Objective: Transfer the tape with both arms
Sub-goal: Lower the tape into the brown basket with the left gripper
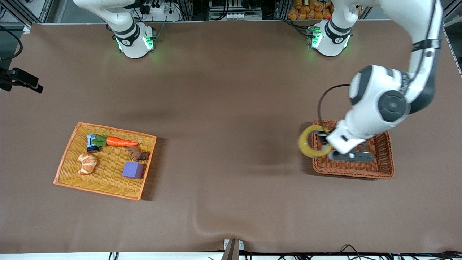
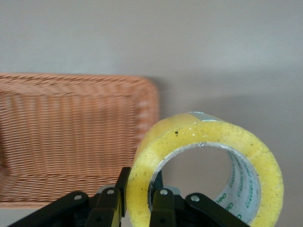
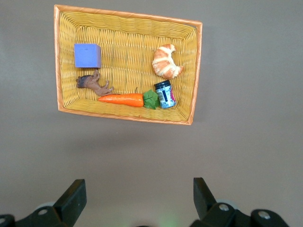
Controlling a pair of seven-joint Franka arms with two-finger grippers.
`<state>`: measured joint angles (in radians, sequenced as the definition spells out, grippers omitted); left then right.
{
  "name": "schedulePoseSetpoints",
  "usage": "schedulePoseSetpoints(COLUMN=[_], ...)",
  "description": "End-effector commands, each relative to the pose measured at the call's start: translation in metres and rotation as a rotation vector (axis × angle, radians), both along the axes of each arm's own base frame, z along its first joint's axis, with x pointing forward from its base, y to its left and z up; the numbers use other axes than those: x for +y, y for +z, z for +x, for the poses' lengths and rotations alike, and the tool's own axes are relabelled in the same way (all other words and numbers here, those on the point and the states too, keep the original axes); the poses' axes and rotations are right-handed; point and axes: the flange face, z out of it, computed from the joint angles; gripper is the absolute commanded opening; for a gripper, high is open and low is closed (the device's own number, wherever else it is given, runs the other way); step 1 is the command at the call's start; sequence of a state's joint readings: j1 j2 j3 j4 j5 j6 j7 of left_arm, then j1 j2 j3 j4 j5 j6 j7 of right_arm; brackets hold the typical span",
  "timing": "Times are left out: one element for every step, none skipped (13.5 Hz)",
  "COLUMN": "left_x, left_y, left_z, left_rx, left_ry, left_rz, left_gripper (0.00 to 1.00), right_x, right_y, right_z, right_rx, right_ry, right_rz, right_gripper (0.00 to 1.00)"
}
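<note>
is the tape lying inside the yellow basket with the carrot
No, the tape is held up by the left gripper over the edge of the brown basket, while the yellow basket holds the carrot and other items.

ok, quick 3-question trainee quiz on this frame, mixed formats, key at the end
1. True or false: the left end effector is shut on the tape.
2. Multiple choice: the held tape is over A) the yellow basket, B) the edge of the brown basket, C) the carrot.
3. Fill in: the right end effector is ____, up over the table, looking down at the yellow basket.

Key:
1. True: its fingers pinch the ring's wall.
2. B
3. open
</note>
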<state>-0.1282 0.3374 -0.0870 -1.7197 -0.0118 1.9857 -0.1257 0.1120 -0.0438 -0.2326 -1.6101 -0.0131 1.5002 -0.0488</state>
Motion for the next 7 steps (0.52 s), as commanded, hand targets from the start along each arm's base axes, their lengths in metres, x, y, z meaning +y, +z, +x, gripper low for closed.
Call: schedulePoseSetpoints(left_x=[0.069, 0.086, 0.098, 0.109, 0.122, 0.137, 0.144], left_y=[-0.04, -0.055, -0.07, -0.086, -0.097, -0.108, -0.114], left_z=[0.001, 0.0, -0.003, -0.004, -0.003, -0.001, 0.0], left_rx=[0.017, 0.013, 0.003, -0.013, -0.032, -0.04, -0.046], left_ry=[-0.031, -0.037, -0.042, -0.048, -0.064, -0.079, -0.09], left_rz=[0.0, -0.005, -0.006, -0.009, -0.013, -0.017, -0.019], left_gripper=[0.0, 0.0, 0.0, 0.0, 0.0, 0.0, 0.0], right_x=[0.003, 0.002, 0.002, 0.003, 0.003, 0.003, 0.004], right_y=[0.001, 0.002, 0.0, 0.001, 0.001, 0.001, 0.001], right_z=[-0.007, -0.007, -0.005, -0.005, -0.005, -0.005, -0.005], right_rx=[0.001, -0.001, 0.001, -0.002, -0.002, -0.001, -0.001], right_ry=[0.012, 0.015, 0.015, 0.015, 0.015, 0.017, 0.017], right_rz=[0.02, 0.021, 0.02, 0.019, 0.019, 0.019, 0.021], right_gripper=[1.0, 1.0, 1.0, 1.0, 1.0, 1.0, 1.0])
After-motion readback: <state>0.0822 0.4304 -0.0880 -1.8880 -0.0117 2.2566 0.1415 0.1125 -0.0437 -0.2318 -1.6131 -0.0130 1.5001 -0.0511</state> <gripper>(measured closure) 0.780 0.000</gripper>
